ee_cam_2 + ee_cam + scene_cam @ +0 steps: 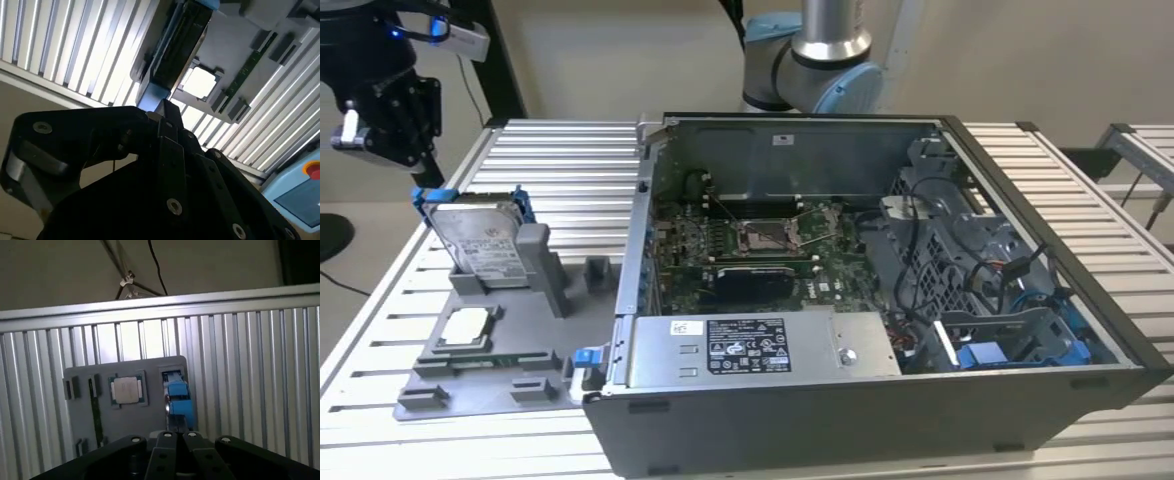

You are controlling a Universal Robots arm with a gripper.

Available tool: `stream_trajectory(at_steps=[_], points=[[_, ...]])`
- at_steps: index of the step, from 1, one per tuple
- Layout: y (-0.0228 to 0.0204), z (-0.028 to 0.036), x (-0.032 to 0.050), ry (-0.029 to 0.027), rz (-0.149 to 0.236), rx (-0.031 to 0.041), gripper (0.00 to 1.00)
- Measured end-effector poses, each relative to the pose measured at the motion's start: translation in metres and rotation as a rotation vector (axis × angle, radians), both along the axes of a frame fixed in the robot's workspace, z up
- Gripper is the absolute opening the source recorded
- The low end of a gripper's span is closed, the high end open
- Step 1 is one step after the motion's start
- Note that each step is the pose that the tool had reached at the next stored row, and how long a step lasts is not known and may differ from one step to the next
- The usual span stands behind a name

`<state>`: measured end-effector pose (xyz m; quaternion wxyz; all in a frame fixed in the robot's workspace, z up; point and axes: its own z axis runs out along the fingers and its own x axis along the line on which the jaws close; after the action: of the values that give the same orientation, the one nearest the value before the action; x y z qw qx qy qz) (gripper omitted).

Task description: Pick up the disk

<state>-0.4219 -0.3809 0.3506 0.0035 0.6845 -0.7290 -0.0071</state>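
Exterior view: at the far left, we see the black gripper (414, 160) hanging over the slatted table (567, 160), its fingers pressed together on nothing. Just below it, apart from it, the disk (480, 245) stands on edge in a slot of the grey holder (520, 335). A square chip (464, 328) lies flat in the same holder. On the exterior view's right sits an open computer case (854, 420).
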Motion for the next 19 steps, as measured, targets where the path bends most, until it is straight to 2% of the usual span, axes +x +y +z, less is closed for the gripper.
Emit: stream_trajectory(at_steps=[4,8,9,19], points=[[0.0,-0.0001,0.0,-0.0003,0.071,0.0,0.0],[0.0,-0.0001,0.0,-0.0003,0.076,0.0,0.0],[0.0,-0.0001,0.0,-0.0003,0.077,0.0,1.0],[0.0,-0.0009,0.0001,-0.0003,0.08,0.0,1.0]])
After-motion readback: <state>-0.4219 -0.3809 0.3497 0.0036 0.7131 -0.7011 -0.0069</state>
